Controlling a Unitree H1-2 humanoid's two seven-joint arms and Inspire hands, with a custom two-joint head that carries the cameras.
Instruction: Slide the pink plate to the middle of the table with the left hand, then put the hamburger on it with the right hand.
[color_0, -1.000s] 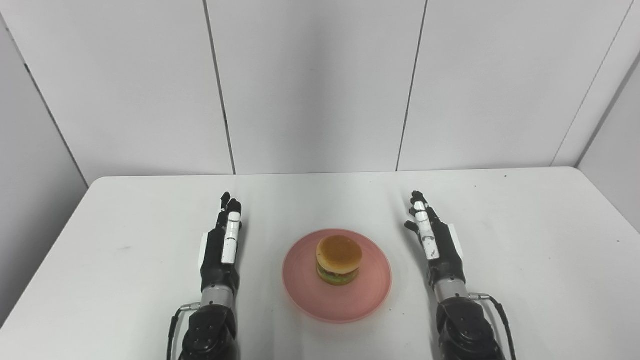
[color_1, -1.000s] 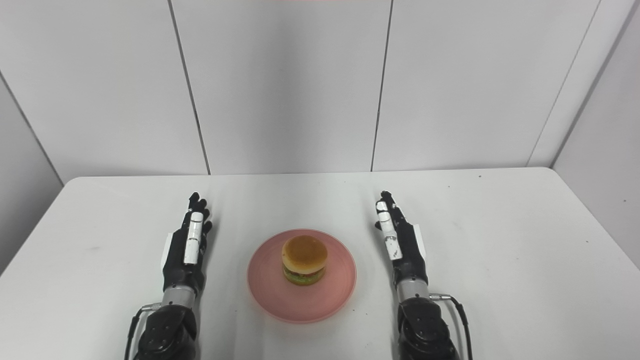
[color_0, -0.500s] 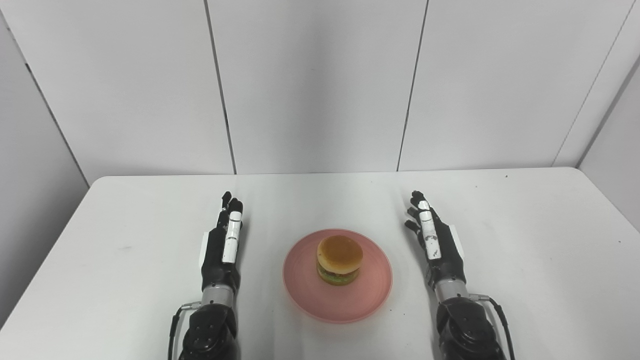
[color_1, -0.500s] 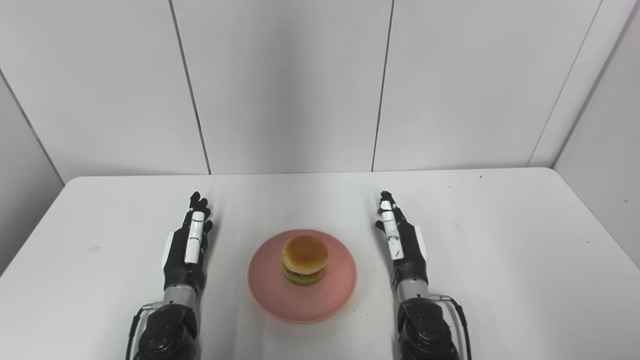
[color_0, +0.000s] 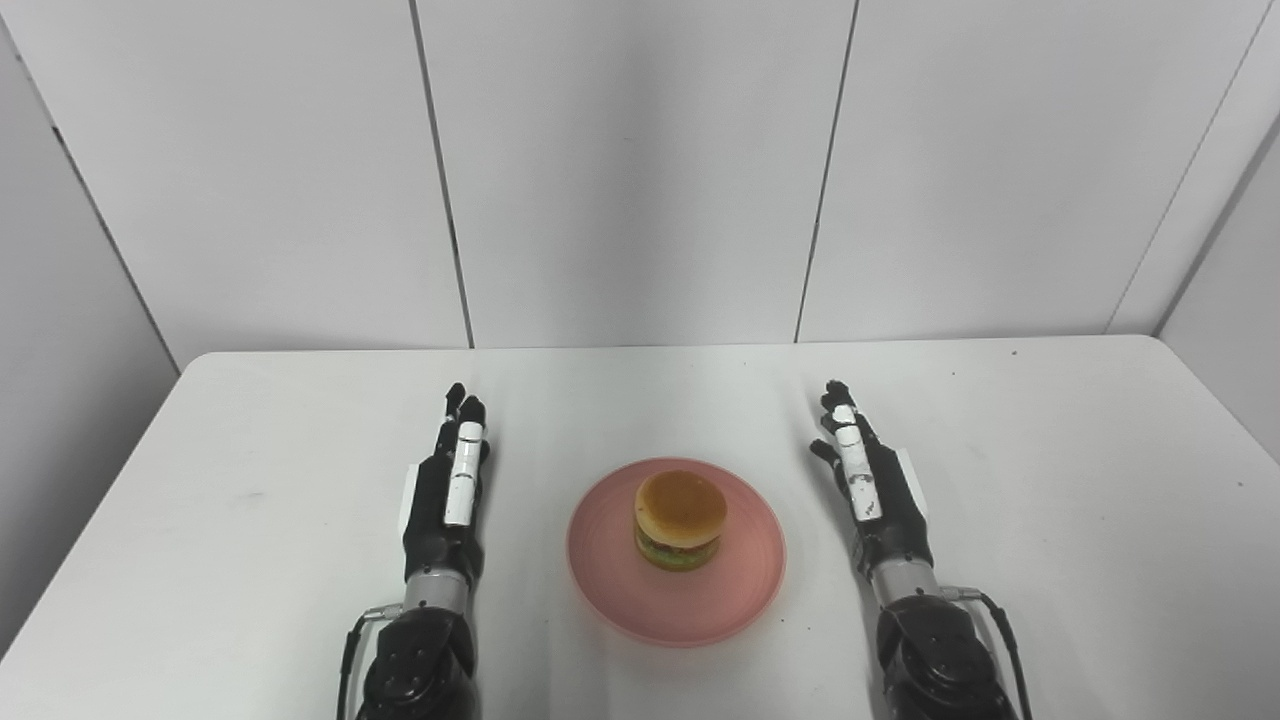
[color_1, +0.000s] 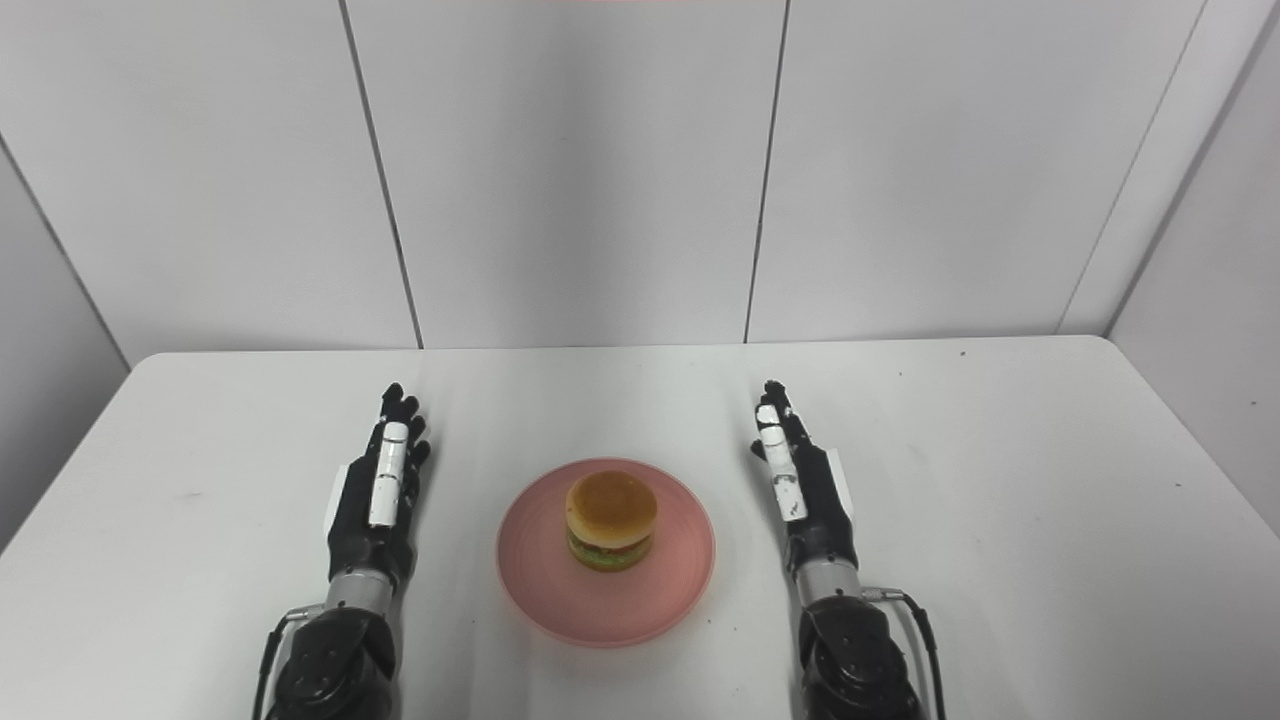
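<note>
A pink plate (color_0: 730, 590) lies near the front middle of the white table. On its centre stands a hamburger (color_0: 680, 518) with a tan bun and green lettuce at the bottom. My left hand (color_0: 448, 490) rests to the left of the plate, fingers stretched forward and apart, holding nothing. To the right of the plate my right hand (color_0: 870, 485) lies the same way, open and a short gap away from the rim. Neither hand touches the plate or the hamburger.
The white table (color_0: 1050, 480) runs back to a grey panelled wall (color_0: 640, 170). Its left and right edges show at the sides of the picture.
</note>
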